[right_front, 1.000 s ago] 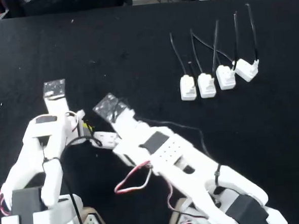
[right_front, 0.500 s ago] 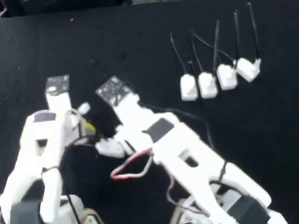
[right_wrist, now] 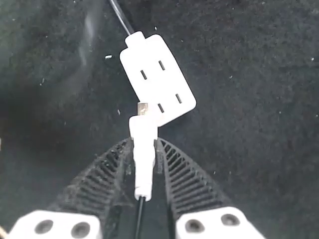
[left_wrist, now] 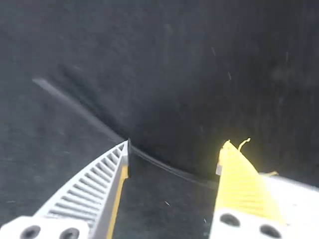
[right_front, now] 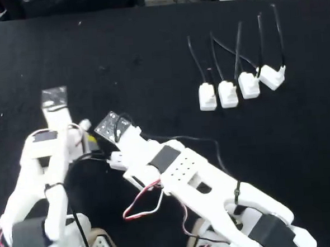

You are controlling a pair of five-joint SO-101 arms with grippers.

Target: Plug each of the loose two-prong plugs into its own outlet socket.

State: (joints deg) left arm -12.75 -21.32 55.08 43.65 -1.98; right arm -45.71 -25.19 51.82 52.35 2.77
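Observation:
In the right wrist view my right gripper is shut on a white two-prong plug. One metal prong rests at the near edge of a flat white outlet block with several slots. The block lies on the black cloth, its black cord leading away. From above, the right gripper sits left of centre, close beside my left gripper. My left gripper is open over bare cloth, a thin black cable running under its tips. Several more white plugs lie in a row at the far right.
Black cloth covers the whole table. The plugs' black cords trail toward the far edge. Red and white wires loop off the right arm near the front edge.
The right gripper with its plug swung away from me, then came back nearer and further left. The left gripper shifted slightly left.

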